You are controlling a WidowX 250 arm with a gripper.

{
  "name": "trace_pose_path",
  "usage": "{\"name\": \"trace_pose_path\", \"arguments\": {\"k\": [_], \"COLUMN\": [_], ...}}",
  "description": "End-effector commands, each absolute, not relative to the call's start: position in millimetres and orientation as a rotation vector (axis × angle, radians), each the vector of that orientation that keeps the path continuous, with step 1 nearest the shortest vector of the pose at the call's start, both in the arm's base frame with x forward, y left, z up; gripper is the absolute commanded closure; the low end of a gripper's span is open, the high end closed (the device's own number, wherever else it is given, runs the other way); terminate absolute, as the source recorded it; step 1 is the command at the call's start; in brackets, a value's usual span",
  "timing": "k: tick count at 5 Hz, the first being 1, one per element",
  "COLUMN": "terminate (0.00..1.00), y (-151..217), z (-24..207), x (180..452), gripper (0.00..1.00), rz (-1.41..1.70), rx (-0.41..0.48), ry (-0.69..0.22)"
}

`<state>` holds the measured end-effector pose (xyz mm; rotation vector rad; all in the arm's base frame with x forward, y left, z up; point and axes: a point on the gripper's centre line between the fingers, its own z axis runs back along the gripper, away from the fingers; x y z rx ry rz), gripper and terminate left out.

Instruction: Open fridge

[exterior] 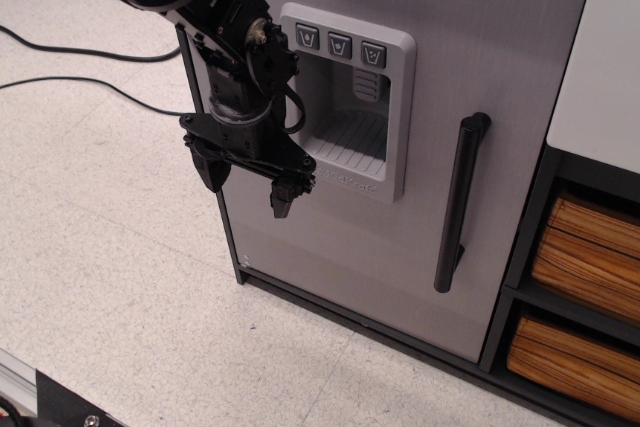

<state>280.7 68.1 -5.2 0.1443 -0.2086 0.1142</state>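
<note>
While the fridge (400,157) stands shut on the speckled floor (110,247) beside a black shelf unit (580,277) with wooden-look drawers, the gripper (250,185) hangs at its left edge — fingers spread wide, holding nothing — well apart from the black bar handle (460,202).
</note>
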Motion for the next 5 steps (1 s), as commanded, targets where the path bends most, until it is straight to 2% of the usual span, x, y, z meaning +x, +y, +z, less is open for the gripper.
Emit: {"name": "trace_pose_path", "arguments": {"k": [1, 2, 3, 5], "terminate": [0.00, 0.00, 0.00, 0.00], "y": [68, 41, 18, -35], "z": [-5, 6, 26, 51], "x": [281, 288, 312, 341], "gripper": [0.00, 0.00, 0.00, 0.00], "rz": [0.114, 0.119, 0.086, -0.024], "rx": [0.144, 0.122, 0.082, 0.001], "ry": [-0.209, -0.215, -0.240, -0.327]}}
